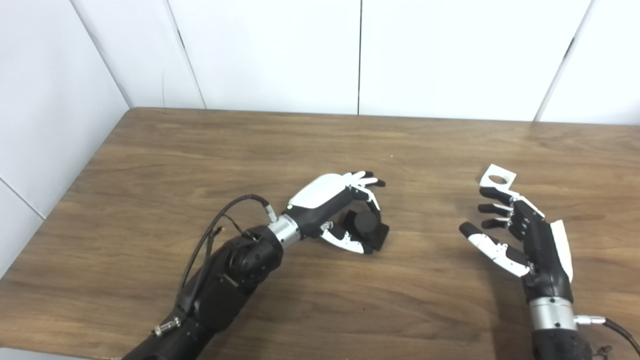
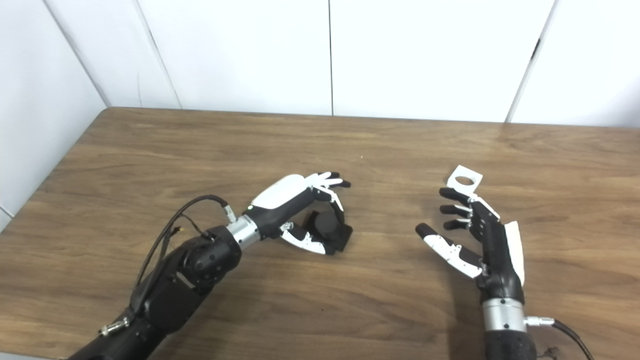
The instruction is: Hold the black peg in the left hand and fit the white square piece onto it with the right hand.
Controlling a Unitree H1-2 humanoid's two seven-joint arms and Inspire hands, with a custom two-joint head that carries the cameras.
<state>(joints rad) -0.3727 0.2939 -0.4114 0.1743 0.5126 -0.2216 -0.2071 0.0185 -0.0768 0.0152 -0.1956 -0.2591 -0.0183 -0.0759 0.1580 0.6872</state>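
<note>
In the left eye view, the left hand (image 1: pixel 345 210) lay over the black peg (image 1: pixel 367 227) on the wooden table (image 1: pixel 200 150), fingers and thumb curled around it; whether they gripped it firmly I could not tell. The right hand (image 1: pixel 520 235) was spread wide, holding nothing.

In the right eye view, the white square piece (image 2: pixel 465 179), with its round hole, lay flat on the table just beyond the right hand's fingertips (image 2: pixel 446 192).
</note>
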